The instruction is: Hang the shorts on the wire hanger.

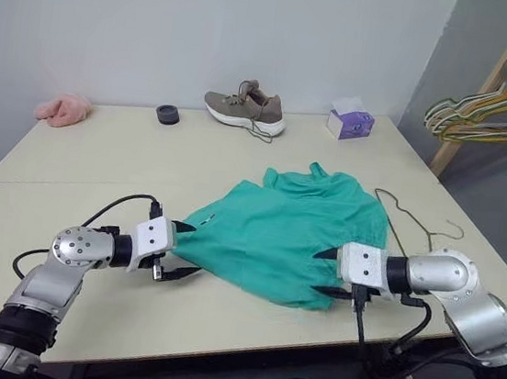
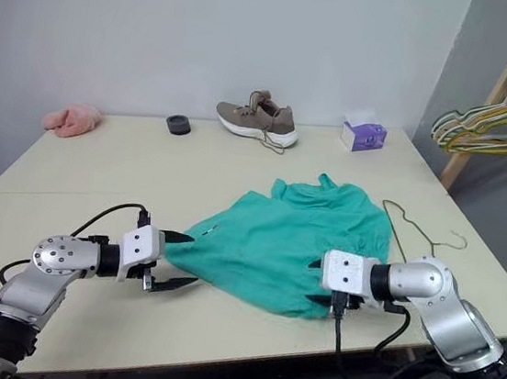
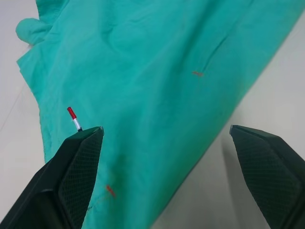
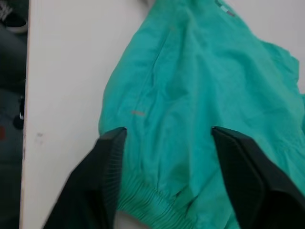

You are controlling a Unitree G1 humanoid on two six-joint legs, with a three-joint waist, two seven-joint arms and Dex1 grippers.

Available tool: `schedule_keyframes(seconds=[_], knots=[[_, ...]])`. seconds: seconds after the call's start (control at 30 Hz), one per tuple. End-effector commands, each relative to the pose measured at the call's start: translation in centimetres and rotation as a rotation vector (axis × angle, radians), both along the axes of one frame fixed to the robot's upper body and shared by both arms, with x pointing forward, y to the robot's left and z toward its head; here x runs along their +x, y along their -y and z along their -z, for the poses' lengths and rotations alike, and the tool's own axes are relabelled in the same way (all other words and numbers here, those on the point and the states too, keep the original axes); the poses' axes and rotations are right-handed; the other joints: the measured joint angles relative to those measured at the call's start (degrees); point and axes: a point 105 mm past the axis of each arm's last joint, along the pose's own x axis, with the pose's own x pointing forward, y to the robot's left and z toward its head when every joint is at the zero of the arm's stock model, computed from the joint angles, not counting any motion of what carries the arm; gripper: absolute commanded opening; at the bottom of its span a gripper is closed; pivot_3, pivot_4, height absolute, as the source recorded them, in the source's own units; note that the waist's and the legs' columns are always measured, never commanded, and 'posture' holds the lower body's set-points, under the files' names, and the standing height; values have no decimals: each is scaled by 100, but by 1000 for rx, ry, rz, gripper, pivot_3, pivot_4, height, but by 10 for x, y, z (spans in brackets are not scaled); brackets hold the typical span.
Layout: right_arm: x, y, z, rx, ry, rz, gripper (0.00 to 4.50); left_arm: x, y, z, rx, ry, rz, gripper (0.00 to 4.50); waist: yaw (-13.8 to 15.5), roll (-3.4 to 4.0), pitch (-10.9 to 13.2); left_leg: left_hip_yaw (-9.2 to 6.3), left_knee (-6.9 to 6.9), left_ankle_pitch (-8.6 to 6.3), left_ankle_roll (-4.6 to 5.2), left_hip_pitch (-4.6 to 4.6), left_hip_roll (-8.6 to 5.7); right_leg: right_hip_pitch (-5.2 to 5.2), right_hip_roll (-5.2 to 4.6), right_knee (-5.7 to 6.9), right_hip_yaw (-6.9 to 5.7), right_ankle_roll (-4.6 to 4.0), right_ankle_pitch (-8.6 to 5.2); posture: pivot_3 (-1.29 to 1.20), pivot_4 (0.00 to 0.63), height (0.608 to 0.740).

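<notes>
Teal-green cloth, the shorts (image 1: 289, 236), lies spread flat on the pale table (image 1: 100, 157), toward the near edge and the robot's right of centre, the gathered waistband at the right-hand near side. The left gripper (image 1: 178, 250) sits at the shorts' left corner with its jaws standing wide apart, one finger over the cloth edge and one over bare table; nothing is clamped. The right gripper (image 1: 325, 272) sits at the waistband side, jaws likewise apart and straddling the hem without closing on it. The wire hanger (image 1: 407, 222), thin and olive, lies flat on the table just beside the shorts' right edge, its hook pointing toward the table's right side; it appears to touch or slip slightly under the cloth, though this cannot be settled. Judgement: the garment is laid out and free of both grippers, and the hanging itself is not begun. The next move calls for closing both grippers on the shorts' edges, the hanger staying on the table for now. Further off stand a brown shoe (image 1: 245, 108), a small dark round object (image 1: 167, 114), a purple tissue box (image 1: 349, 122) and a pink fluffy cloth (image 1: 61, 110), all well clear. A bunch of coloured hangers (image 1: 490, 112) hangs on a wooden rack off the table's right; none obstructs.
</notes>
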Motion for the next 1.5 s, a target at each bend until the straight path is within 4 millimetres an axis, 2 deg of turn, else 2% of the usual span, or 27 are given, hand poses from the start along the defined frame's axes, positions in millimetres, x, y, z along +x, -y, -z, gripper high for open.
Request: schedule_keyframes(seconds=[0.03, 0.17, 0.43, 0.53, 0.77, 0.8, 0.83, 1.07, 1.4, 1.5], knots=[[-10, -1, 5, -68, 49, -71, 3574, 3, -1, -14, -17, 50, -3, 4500, 1, -1, -1, 0, 0, 0, 0, 0, 0, 0, 0, 0, -1, 0, 0, -205, 0, 740], [-11, 1, 20, -106, 68, -74, 3574, 3, 0, -15, -13, 61, 2, 4500, -3, -1, -1, 1, 1, 0, 0, 1, 0, 1, 1, 1, 0, 0, 0, -205, 0, 740], [4, -1, 39, -137, 130, -31, 3574, 0, -2, -11, -6, 66, 1, 4500, -2, -2, -1, 3, 2, 0, 0, 4, 0, 3, 1, 1, 1, 0, 0, -195, 0, 740], [10, -7, 35, -94, 145, -8, 2982, -2, -4, -7, 0, 67, -1, 4500, 1, -2, -1, 3, 1, 0, 0, 4, 0, 3, 1, 2, 2, 0, 0, -191, 0, 740], [16, -19, 14, 27, 145, 45, 424, -2, -5, -3, 3, 80, -2, 4500, 11, -2, -1, 1, 3, 0, 0, 4, 0, 4, 1, 4, 1, 0, 0, -196, 0, 740], [18, -20, 9, 52, 139, 61, 109, -1, -5, -2, 5, 83, -3, 4500, 8, -2, -1, 1, 3, 0, 0, 4, 0, 4, 1, 4, 1, 0, 0, -196, 0, 740], [20, -21, 3, 77, 135, 79, 25, 1, -6, -1, 16, 92, -10, 4500, 3, -2, -1, 1, 3, 0, 0, 4, 0, 4, 1, 4, 1, 0, 0, -201, 0, 740], [25, -20, -31, 165, 92, 125, 25, 14, -12, 11, 132, 164, -10, 4500, 6, -4, -2, -3, 4, 0, 0, 5, 0, 3, 1, 5, -1, 0, 1, -219, 0, 740], [9, -25, -41, 172, 34, 76, 25, 33, -18, 40, 300, 208, -20, 4500, -5, 5, -14, -6, 6, 1, 1, 16, -1, 20, 0, 5, -6, 1, 2, -232, 0, 740], [3, -23, -39, 152, 2, 52, 0, 29, -23, 47, 377, 191, 30, 3876, -9, 12, -19, -7, 5, 1, 1, 44, -1, 51, 0, 3, -9, 4, 3, -235, 0, 740]])
